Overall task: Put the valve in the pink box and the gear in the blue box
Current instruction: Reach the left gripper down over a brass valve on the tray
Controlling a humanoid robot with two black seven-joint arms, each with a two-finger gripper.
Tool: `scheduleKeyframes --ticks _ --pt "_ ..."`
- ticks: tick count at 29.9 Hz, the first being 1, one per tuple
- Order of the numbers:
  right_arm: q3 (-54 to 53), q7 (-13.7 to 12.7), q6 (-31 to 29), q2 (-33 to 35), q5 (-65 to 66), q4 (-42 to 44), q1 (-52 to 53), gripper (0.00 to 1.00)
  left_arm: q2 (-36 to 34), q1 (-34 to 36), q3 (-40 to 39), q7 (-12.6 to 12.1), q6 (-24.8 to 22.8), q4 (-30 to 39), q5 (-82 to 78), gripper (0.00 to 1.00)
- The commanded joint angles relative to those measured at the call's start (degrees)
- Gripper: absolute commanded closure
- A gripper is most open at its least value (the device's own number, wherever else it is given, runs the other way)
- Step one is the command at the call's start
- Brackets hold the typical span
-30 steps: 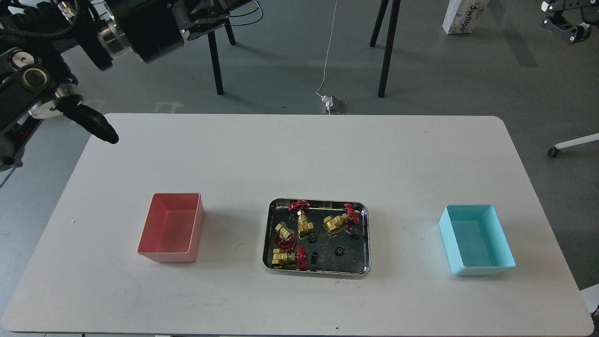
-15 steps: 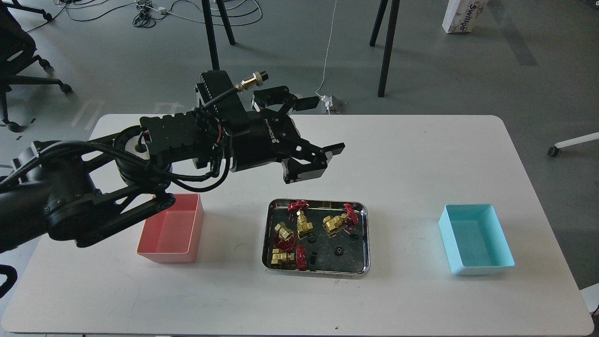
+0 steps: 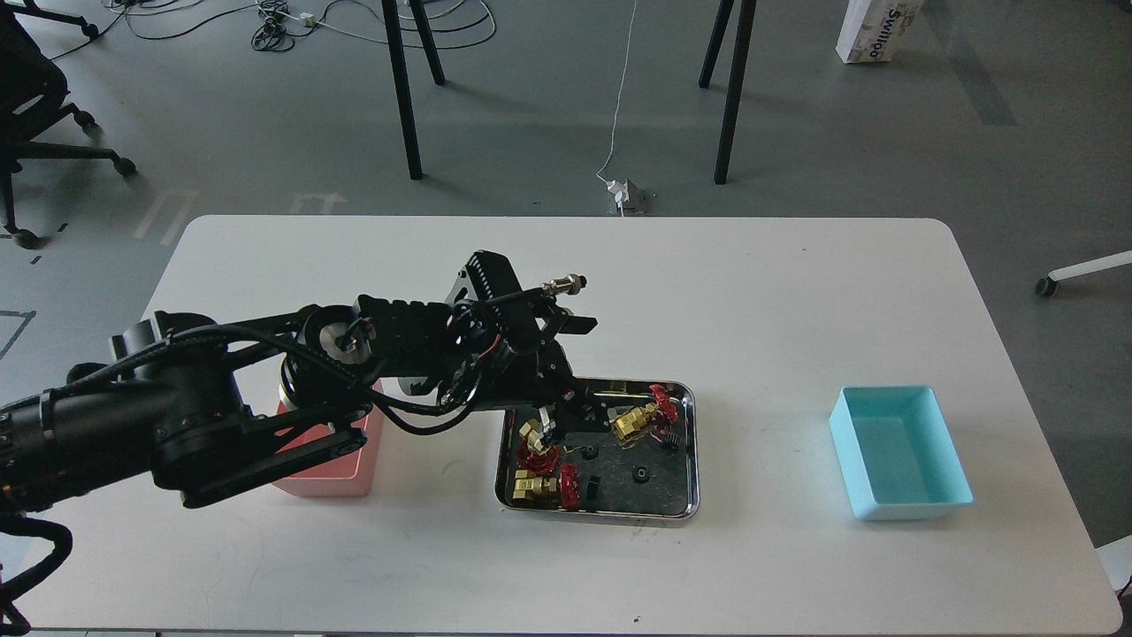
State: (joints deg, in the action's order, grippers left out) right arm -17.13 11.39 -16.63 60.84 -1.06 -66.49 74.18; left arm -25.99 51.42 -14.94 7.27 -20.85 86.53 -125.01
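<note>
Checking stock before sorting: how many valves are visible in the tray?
3 visible, all in the tray: one at the back right, one at the left, one at the front left. The left gripper may hide another.

Only readable text: dark lettering on the white carton point(image 3: 877, 31) on the floor, top right, seen upside down, roughly "Swilloo". Can't confirm the spelling. Nothing else legible.

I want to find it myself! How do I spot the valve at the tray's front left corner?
Find the shiny steel tray mid-table, between the pink box and blue box. In its near-left corner lies a valve. Unlike the others, it's closest to you, with its red wheel pointing right.
</note>
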Motion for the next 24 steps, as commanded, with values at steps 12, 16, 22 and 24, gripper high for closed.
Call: scheduleKeyframes --ticks 12,16,22,24 --pt "0.3 0.0 -0.1 0.1 0.4 0.3 0.1 0.01 -5.4 -0.4 -3.5 0.1 -0.6 -0.2 0.0 0.01" --pt "0.2 0.0 -0.1 0.0 0.4 0.3 0.2 0.01 -8.2 -3.9 -2.7 0.3 -0.8 -0.4 0.0 0.01" --pt "0.2 0.0 -0.1 -0.3 1.2 0.7 0.1 0.01 -8.6 -10.3 -2.0 -0.1 -0.8 -0.7 0.0 0.01" --pt "0.2 0.0 -0.1 -0.4 1.2 0.7 0.1 0.01 -8.1 -11.4 -1.8 -0.4 -0.9 -0.7 0.0 0.01"
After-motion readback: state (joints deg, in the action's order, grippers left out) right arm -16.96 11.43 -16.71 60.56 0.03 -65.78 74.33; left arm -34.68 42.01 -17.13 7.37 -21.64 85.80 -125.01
